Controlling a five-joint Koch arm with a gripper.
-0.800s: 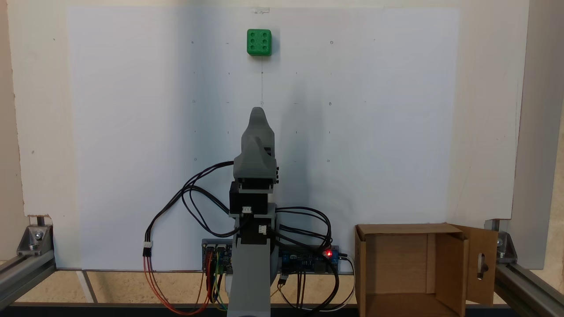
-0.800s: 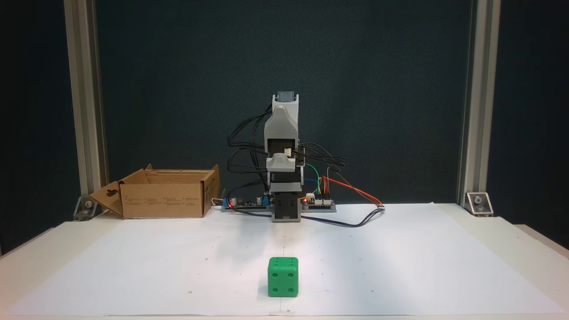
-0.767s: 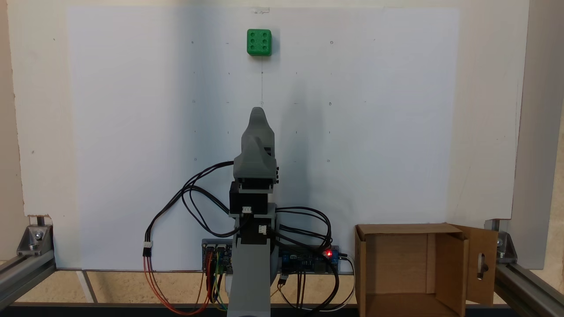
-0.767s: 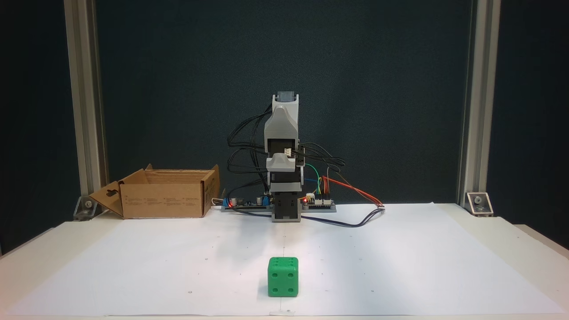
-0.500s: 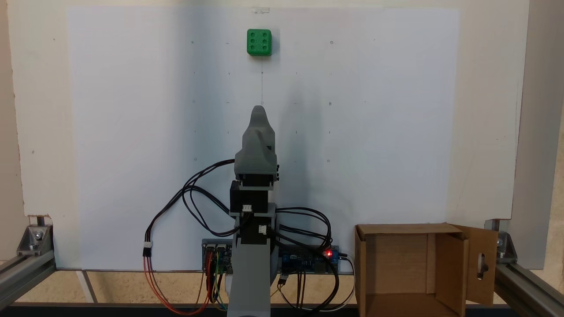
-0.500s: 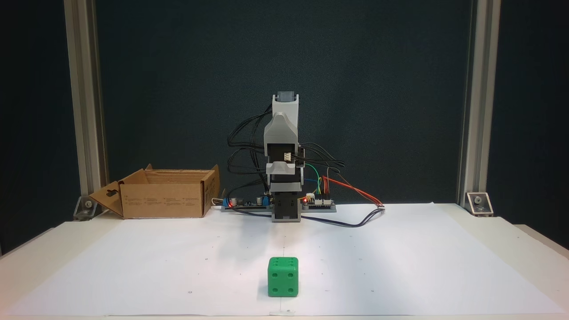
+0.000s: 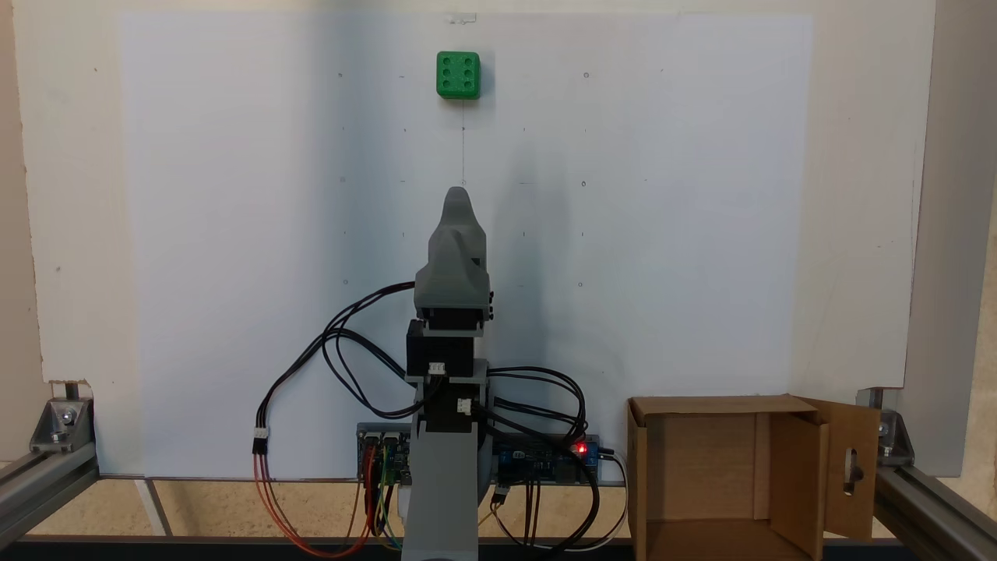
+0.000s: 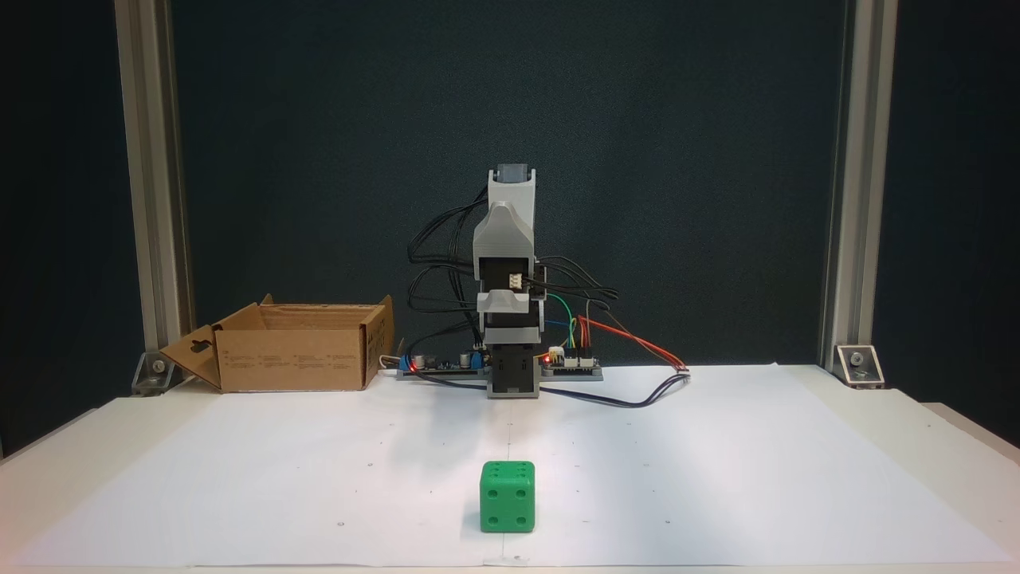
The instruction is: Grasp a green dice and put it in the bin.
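Note:
The green dice rests alone on the white paper, at the far end from the arm's base; in the other fixed view the dice sits near the front edge. The bin is an open cardboard box beside the base, with a slotted flap folded out; it appears as the bin at the back left. The grey gripper is folded over the base, well short of the dice and holding nothing. Both tips show, and its jaws are part open. Head-on, the gripper points somewhat upward in front of the arm.
Circuit boards and loose cables lie around the arm's base. Aluminium frame posts stand at both back corners. The white paper sheet covers the table between base and dice.
The wrist tilted slightly downward between 0.8 s and 0.5 s ago; since then nothing has moved. The dice and bin have stayed put.

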